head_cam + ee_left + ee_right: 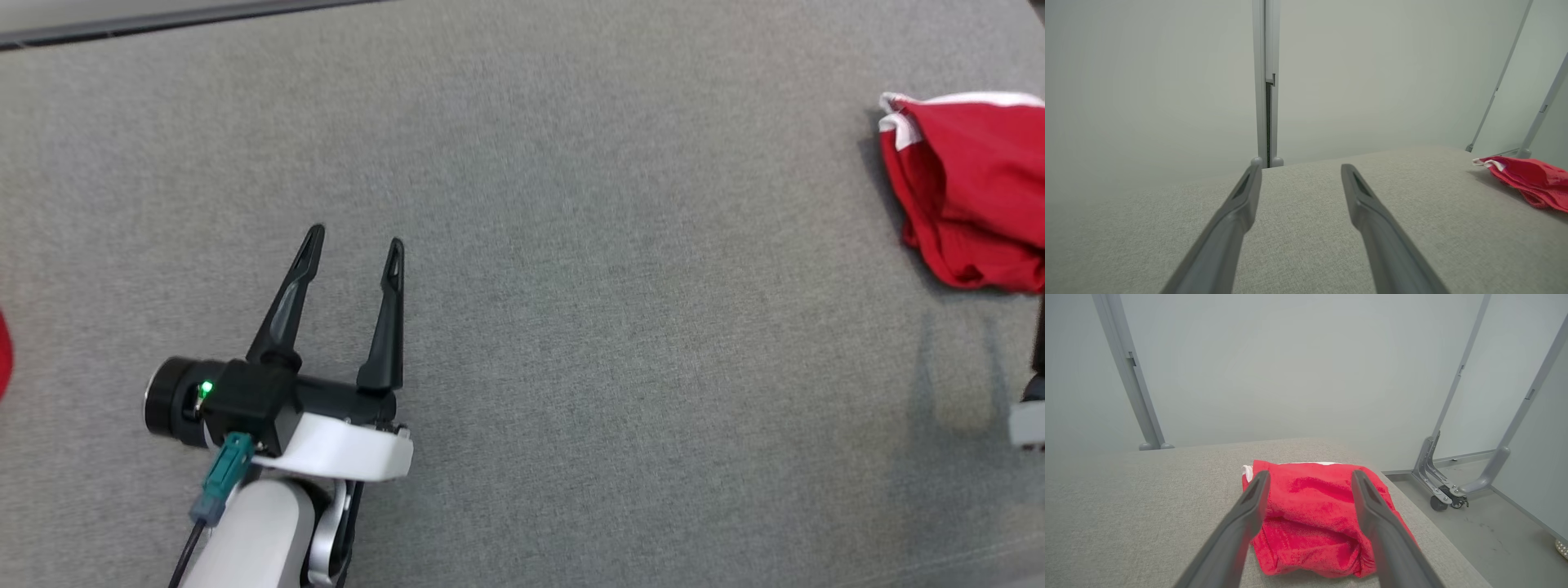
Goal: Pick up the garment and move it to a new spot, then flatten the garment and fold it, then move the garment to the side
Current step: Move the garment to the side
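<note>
Left hand [356, 236] spread wide, empty, over grey fabric counter [620, 269]; right hand [1310, 473] spread wide too, gripping nothing.
Grey frame post [1265, 81] behind counter, wheeled frame foot [1439, 498] on floor off right side, red sliver [3, 351] at head view's left margin, unidentifiable. Red garment [1312, 526] near counter's right edge, just ahead of right fingertips, well apart from left hand: folded in thick bundle, fuzzy nap, white trim along far edge.
</note>
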Robot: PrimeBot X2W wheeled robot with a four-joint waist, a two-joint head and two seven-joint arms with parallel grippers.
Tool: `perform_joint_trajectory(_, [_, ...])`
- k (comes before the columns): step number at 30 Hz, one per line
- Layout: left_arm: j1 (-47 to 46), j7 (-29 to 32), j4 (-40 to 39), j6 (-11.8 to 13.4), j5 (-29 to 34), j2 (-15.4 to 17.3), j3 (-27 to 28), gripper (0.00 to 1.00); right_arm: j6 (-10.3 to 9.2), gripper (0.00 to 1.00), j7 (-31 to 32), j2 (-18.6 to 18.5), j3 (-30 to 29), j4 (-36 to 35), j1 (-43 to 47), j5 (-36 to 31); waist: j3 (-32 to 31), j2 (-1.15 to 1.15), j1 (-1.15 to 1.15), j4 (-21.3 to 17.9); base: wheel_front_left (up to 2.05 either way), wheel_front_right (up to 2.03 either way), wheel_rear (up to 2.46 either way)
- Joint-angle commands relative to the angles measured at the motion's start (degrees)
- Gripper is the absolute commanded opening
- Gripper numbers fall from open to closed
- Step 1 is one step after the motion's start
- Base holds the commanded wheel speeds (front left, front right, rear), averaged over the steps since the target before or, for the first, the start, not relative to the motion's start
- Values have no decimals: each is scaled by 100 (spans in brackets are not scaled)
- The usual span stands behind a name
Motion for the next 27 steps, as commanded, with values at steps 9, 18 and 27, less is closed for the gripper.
perform_joint_trajectory(9, [813,-114,139,233,-307,4,352,100,-13,100,570,525,277,-1507,905,-299,-966,0,0,519,0,0,0])
perform_joint_trajectory(18, [1362,-146,275,217,-439,174,619,100,-13,100,1209,894,508,-2334,1722,-409,-1602,0,0,826,0,0,0])
perform_joint_trajectory(27, [1864,-90,328,163,-483,325,556,100,-12,100,1524,1064,494,-2589,2324,-472,-2130,0,0,773,0,0,0])
